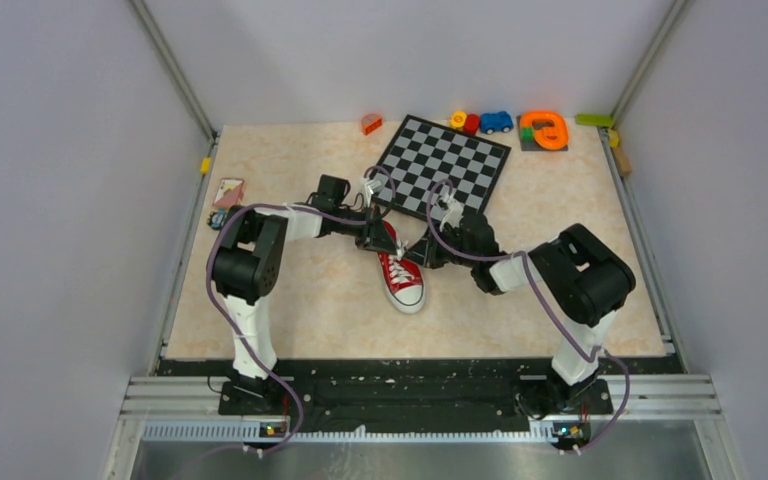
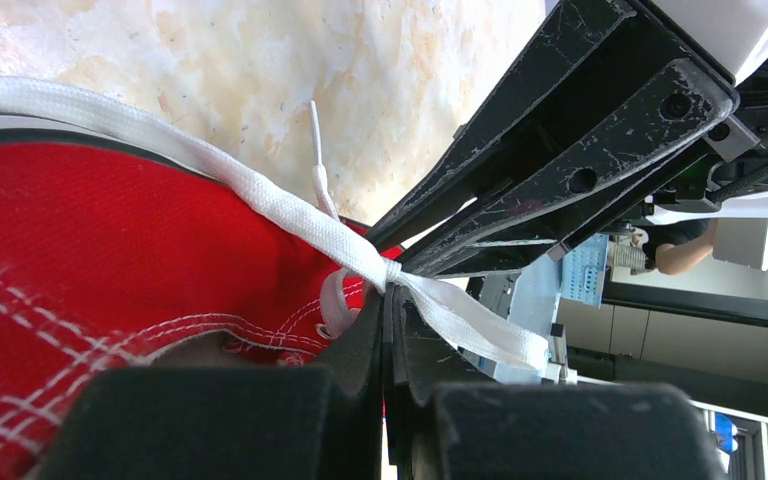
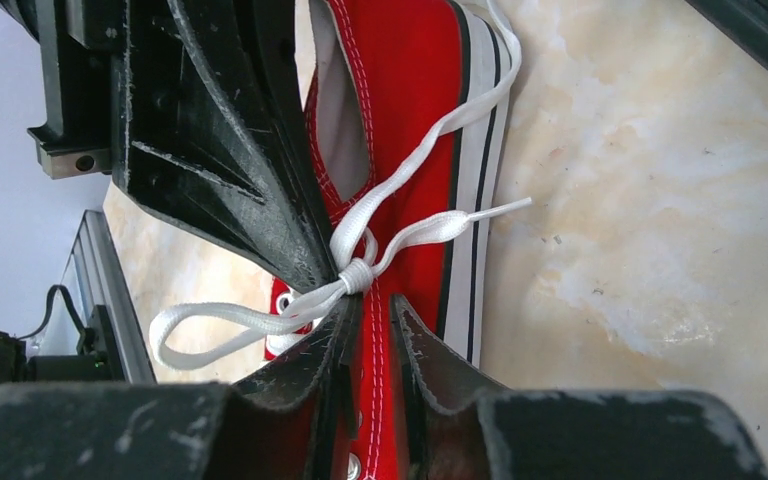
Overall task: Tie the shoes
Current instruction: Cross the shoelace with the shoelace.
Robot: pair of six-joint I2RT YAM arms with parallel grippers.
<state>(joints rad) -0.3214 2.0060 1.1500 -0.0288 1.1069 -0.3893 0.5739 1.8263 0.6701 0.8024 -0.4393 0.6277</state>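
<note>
Nearest you, the shoe (image 1: 403, 278) lies mid-table (image 1: 310, 290). Its toe cap points at the arm bases and its heel points away, so the long axis runs near-to-far w/ the toe leaning a bit right.

Both grippers meet over the far, ankle end of the lacing, one from each side and about equally close.
- **L gripper (image 2: 390, 295):** jaws pressed together, pinching the white lace (image 2: 290, 210) right at the tips. The strand runs taut over the red canvas into the pinch and out the other side.
- **R gripper (image 3: 375, 305):** tips sit just under the knot (image 3: 358, 272) w/ a narrow gap showing red canvas btwn them. Can't tell if they bite anything.
- **Loose lace:** a loop (image 3: 210, 322) hangs off the knot, and a loose end trails over the sole edge onto the table.

My read is the next pull has to go sideways, across the shoe's axis. The L gripper has its strand, but check the R gripper has one before you pull.

Further back, the chessboard (image 1: 442, 165) sits just beyond the heel.
</note>
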